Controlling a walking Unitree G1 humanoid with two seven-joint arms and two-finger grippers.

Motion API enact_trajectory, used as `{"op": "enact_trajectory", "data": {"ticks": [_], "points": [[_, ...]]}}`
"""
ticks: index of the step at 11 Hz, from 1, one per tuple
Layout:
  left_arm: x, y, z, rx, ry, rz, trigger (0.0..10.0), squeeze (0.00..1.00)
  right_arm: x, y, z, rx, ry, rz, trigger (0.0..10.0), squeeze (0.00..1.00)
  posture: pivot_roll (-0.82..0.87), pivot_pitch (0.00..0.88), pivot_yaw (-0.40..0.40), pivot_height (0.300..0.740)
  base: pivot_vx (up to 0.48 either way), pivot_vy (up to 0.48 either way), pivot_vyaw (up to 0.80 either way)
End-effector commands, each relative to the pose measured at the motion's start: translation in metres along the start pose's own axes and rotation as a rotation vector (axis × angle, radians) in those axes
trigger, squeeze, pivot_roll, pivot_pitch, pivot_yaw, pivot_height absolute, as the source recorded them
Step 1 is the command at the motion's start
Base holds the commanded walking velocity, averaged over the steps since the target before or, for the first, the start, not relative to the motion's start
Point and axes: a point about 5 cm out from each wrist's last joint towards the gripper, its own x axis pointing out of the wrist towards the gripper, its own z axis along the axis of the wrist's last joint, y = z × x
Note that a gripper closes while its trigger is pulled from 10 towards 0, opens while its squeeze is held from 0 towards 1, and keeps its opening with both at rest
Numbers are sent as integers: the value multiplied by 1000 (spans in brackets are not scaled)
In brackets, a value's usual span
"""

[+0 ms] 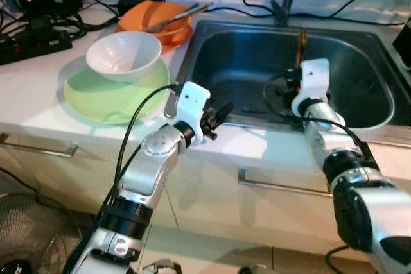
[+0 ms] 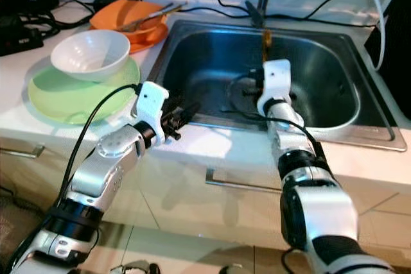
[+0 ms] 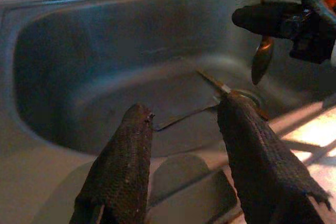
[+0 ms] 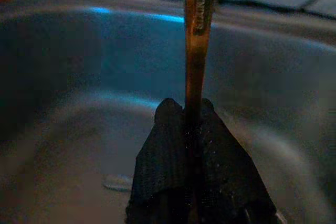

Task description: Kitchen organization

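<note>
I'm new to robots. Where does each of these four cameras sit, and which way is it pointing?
Left eye, right eye: on the head, looking down at the sink, both arms showing.
Left wrist: on the left arm, looking along the left gripper, jaws open, into the basin.
Right wrist: on the right arm, looking along the right gripper, jaws shut on a spoon.
Shared: the left wrist view also catches that spoon.

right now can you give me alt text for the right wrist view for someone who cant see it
The right gripper is shut on a gold-coloured spoon, whose handle, stamped STAINLESS, stands upright between the black fingers. Behind it curves the dim steel sink, with dark cables along the counter beyond.
</note>
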Motion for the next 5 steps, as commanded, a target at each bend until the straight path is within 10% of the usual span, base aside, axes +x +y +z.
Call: {"op": "enact_trajectory", "data": {"ticks": [1,4,5], "points": [[-2,-4,-11,-4,57,-8,10000,0,4,-1,6,-8,11,-18,10000,0,79,39,26,740,0,0,0],[-4,-5,-12,2,79,-8,10000,0,4,6,-5,4,104,-5,10000,0,106,45,18,740,0,0,0],[-5,-6,-12,4,86,-10,10000,0,4,8,-5,10,107,-2,10000,216,111,52,17,740,0,0,0]]}}
